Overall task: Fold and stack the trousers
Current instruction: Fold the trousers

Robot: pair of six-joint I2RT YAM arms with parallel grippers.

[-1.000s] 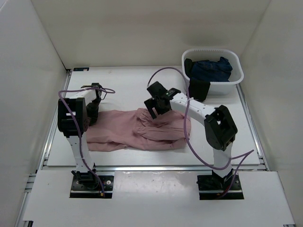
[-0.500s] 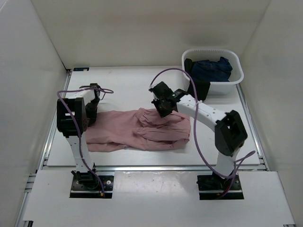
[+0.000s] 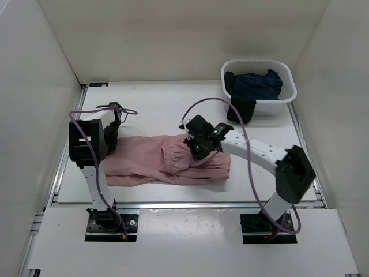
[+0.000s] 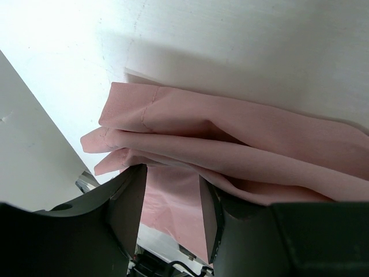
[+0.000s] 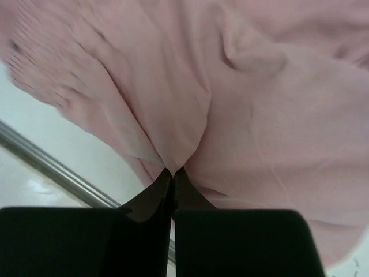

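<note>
Only the right tool grips the dusty-pink trousers (image 3: pixel 141 163), which lie lengthwise on the white surface (image 3: pixel 150 107) btwn the arms. Left tool (image 4: pixel 172 176), at the garment's left end, sits approx half closed w/ stacked fabric layers at its fingertips. Right tool (image 5: pixel 171 171) is pinched fully together on a raised fabric ridge, just right of mid-garment.
</note>
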